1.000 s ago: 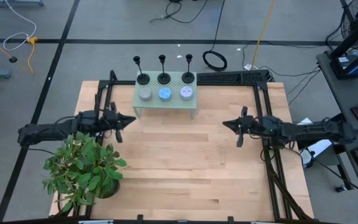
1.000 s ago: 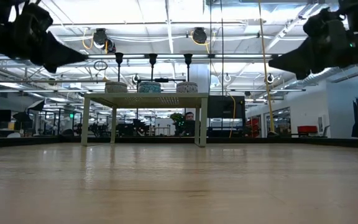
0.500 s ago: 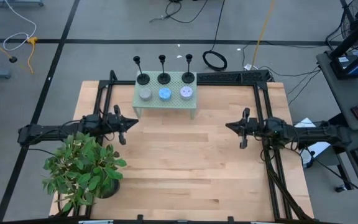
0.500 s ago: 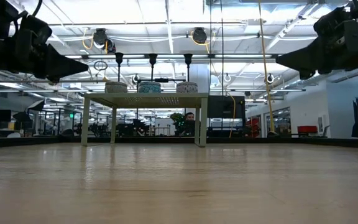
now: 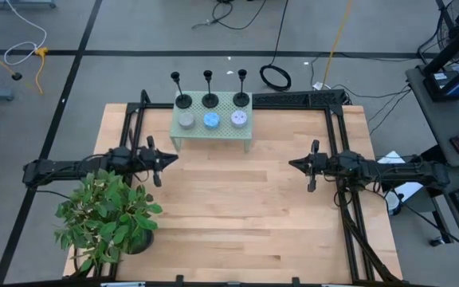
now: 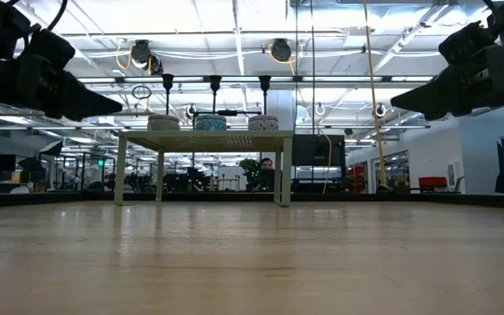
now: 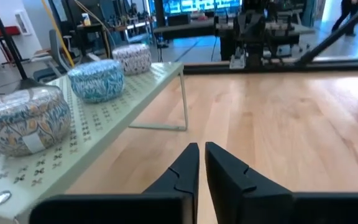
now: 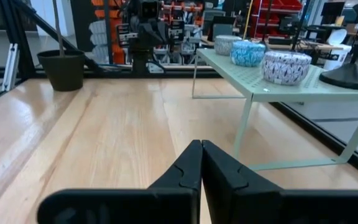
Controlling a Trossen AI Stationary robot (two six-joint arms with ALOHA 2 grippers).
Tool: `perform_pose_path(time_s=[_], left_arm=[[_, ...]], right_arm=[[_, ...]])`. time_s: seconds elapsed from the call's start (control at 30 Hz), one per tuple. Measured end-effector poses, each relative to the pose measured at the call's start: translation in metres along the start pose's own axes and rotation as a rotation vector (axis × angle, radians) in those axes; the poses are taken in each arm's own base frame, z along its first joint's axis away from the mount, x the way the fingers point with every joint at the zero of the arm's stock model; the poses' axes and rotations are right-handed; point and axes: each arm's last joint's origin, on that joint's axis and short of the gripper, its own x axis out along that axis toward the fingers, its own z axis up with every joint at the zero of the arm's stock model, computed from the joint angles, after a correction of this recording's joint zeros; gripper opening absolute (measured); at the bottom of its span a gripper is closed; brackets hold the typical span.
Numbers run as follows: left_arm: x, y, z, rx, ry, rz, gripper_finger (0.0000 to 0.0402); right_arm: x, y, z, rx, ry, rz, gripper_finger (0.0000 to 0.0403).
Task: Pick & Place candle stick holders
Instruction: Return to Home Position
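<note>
Pale wooden table top (image 5: 237, 207), bare across its middle. At a left-side corner, a leafy green potted plant (image 5: 106, 219) spreading over the edge. Against the far edge, a pale green perforated metal shelf (image 5: 225, 133) on thin legs. Left gripper (image 5: 168, 157) hanging above the wood near the shelf's front left corner, closed almost tight on nothing, with the leaves just beside it. Right gripper (image 5: 293, 163) opposite, farther off from the shelf's right end, clenched and empty too. On the shelf's front row, three round patterned candle tins (image 5: 211, 120). Right behind them, one to each tin, the three small black candle stick holders (image 5: 210, 100), upright on disc bases along the shelf's back edge. Placing apparently finished, so seemingly only the retreat to rest left. To do that well: keep both claws closed and high, draw each one straight back toward its own side, steer the left one clear of the leaves and the shelf corner, and move smoothly enough not to jolt the thin-stemmed holders, likely easy to topple.
</note>
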Motion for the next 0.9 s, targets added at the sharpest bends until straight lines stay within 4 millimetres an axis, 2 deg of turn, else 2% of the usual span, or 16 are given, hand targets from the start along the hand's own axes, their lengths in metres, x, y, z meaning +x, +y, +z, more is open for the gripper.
perform_pose_path(time_s=[0.53,0.9], left_arm=[[0.0000,-0.0002,-0.0029,-0.040,0.030,-0.002,0.0004],[0.0000,-0.0002,-0.0028,-0.040,0.029,-0.002,0.0041]], right_arm=[[0.0000,0.0000,0.0000,-0.002,-0.001,0.000,0.0004],[0.0000,0.0000,0.0000,-0.002,-0.001,0.000,0.0004]])
